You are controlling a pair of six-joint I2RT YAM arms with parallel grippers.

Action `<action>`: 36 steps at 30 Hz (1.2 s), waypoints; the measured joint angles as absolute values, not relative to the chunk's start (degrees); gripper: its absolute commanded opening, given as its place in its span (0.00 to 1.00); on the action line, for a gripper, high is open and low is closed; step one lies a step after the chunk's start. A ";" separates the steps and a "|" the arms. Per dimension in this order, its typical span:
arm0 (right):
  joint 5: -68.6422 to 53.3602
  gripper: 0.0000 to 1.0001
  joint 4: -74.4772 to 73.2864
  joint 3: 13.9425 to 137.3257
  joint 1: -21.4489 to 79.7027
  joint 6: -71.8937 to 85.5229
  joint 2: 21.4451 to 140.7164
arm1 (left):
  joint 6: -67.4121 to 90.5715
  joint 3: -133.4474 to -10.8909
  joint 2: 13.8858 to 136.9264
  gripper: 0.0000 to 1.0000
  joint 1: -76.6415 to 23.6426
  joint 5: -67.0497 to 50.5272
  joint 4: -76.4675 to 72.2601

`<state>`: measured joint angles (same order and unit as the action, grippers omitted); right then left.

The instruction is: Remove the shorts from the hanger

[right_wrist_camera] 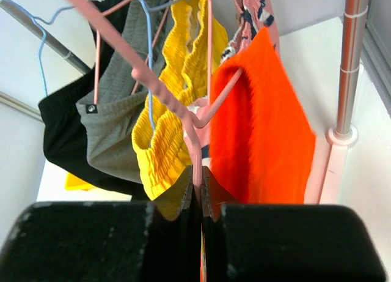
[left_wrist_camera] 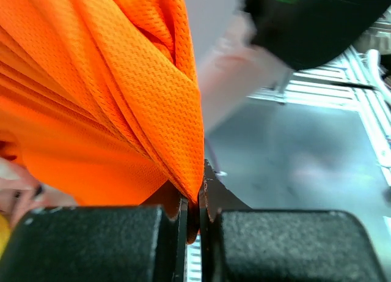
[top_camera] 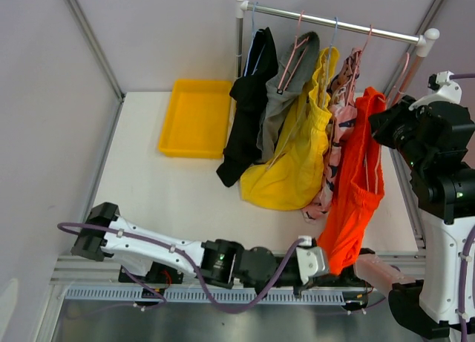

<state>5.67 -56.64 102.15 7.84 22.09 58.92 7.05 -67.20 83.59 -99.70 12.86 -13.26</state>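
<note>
We see the orange shorts (top_camera: 360, 171) hanging on a pink hanger (right_wrist_camera: 165, 92), off the rail near its right end. Their lower part is pulled out toward the near edge of the desk (top_camera: 163, 193). There our left claw (left_wrist_camera: 194, 202) is clamped on a fold of the orange cloth, its fingers almost together. Our right claw (right_wrist_camera: 197, 184) is closed on the pink hanger's thin bar, close beside the orange cloth. Leftward along the rail hang the pink patterned shorts (top_camera: 340, 127), the yellow shorts (top_camera: 293, 164), the grey shorts (top_camera: 286, 97) and the black shorts (top_camera: 249, 112), crowded against one another. A yellow tray (top_camera: 194, 119) lies on the desk beside the black shorts.
</note>
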 measured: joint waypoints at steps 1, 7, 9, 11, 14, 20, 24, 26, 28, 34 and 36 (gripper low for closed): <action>5.78 0.00 -56.99 102.15 7.84 21.98 58.92 | 7.07 -66.85 83.33 0.00 -101.16 13.87 -13.26; 6.83 0.00 -60.20 103.53 7.84 21.69 59.51 | 7.73 -62.74 83.53 0.00 -105.21 18.52 -13.98; 6.92 0.00 -61.67 105.38 7.84 21.34 60.16 | 8.21 -61.19 84.27 0.00 -105.65 19.42 -14.59; 6.94 0.00 -64.23 108.55 7.84 21.04 61.52 | 8.78 -59.66 85.25 0.00 -106.34 20.71 -15.22; 6.66 0.00 -68.34 112.81 7.94 20.99 63.11 | 9.69 -59.09 87.33 0.00 -107.46 23.55 -15.42; 3.68 0.00 -70.50 112.42 7.90 25.19 60.75 | 10.09 -70.67 95.70 0.00 -105.36 28.29 -7.42; 0.56 0.00 -69.67 106.30 7.79 29.10 54.24 | 10.79 -79.61 100.03 0.00 -96.53 25.06 -1.54; -1.04 0.00 -71.20 105.78 7.77 30.76 51.92 | 11.44 -87.24 103.44 0.00 -89.62 23.38 3.73; -2.42 0.00 -73.17 106.76 7.77 32.21 50.06 | 11.88 -95.37 107.61 0.00 -83.94 22.46 7.81; -4.82 0.00 -76.55 113.21 7.66 34.94 49.54 | 14.06 -110.80 115.42 0.00 -73.14 21.26 19.40; -4.60 0.00 -76.53 113.69 7.66 34.87 49.54 | 15.00 -105.43 112.40 0.00 -73.63 20.78 19.57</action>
<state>-4.60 -76.53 113.69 7.66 34.87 49.54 15.00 -105.43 112.40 -73.63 20.78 19.57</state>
